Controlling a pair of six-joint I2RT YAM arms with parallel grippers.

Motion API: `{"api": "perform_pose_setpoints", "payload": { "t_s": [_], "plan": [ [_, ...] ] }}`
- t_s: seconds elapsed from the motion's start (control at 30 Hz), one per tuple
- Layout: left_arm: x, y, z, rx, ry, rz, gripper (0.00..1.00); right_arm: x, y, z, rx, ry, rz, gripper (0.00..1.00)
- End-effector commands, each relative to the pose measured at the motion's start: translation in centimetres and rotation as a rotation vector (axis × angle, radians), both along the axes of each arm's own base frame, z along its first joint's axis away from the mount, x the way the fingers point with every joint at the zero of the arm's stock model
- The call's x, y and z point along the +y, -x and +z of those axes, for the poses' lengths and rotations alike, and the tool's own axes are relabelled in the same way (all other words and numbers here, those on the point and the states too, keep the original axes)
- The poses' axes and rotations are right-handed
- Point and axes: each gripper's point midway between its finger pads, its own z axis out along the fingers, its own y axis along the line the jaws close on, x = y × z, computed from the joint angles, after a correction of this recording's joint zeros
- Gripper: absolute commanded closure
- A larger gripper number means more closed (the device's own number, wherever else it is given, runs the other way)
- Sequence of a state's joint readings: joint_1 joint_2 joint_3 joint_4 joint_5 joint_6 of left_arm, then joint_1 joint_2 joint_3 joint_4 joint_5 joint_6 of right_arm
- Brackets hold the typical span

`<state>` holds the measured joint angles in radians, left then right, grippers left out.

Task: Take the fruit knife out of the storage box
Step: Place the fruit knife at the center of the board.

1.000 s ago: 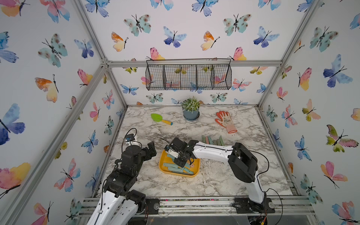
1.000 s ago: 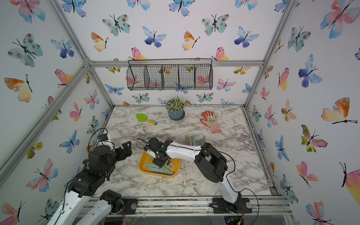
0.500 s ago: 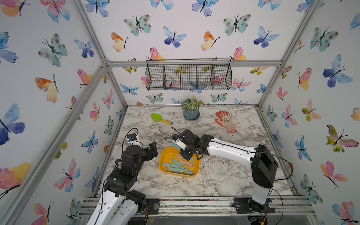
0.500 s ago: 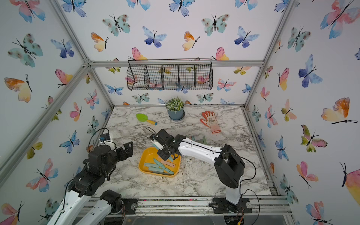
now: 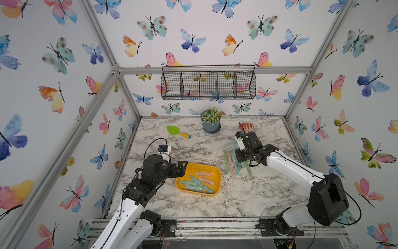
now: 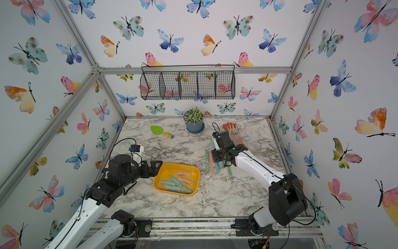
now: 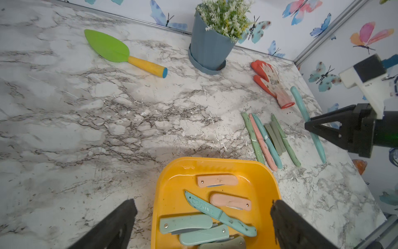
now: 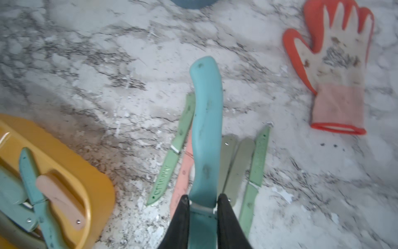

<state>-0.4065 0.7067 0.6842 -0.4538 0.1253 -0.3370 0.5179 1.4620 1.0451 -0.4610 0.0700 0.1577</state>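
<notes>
Butterfly-papered walls enclose a white-and-grey marble counter point(image 5: 193, 148). The fruit knife point(image 8: 206, 120), teal plastic with a curved, dark-flecked handle, is out of the box. It is clenched where blade meets handle by the right pincer point(image 8: 202, 202), over a row of green, pink and grey knives point(image 5: 231, 160) towards the counter's right edge. Near the front edge, the shallow yellow-orange storage box point(image 5: 217, 172) holds two pink folded knives, two teal folded ones, a grey-green one and an open teal knife. The left pincer point(image 5: 182, 168) gapes released at the box's left rim.
</notes>
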Motion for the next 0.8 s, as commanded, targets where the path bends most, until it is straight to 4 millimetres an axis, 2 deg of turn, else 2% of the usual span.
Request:
{"api": "perform_pose_setpoints", "payload": {
  "t_s": [0.0, 0.13, 0.37, 0.6, 0.77],
  "plan": [
    [-1.0, 0.4, 0.6, -0.017, 0.019, -0.063, 0.02, -2.4, -0.5, -0.6, 0.002, -0.023, -0.088, 0.84],
    [-0.8, 0.4, 0.7, -0.021, 0.016, -0.054, 0.02, -5.6, -0.6, -3.5, 0.074, -0.032, -0.161, 0.85],
    [-0.6, 0.3, 0.6, -0.021, 0.009, -0.041, 0.01, -8.7, -0.1, -7.1, 0.165, 0.016, -0.206, 0.85],
    [-0.5, 0.2, 0.5, -0.016, 0.005, -0.033, 0.02, -8.6, -0.1, -10.1, 0.242, 0.016, -0.194, 0.85],
    [-0.3, 0.2, 0.6, -0.021, 0.003, -0.023, 0.01, -8.6, -0.5, -10.8, 0.252, 0.023, -0.197, 0.85]
  ]
}}
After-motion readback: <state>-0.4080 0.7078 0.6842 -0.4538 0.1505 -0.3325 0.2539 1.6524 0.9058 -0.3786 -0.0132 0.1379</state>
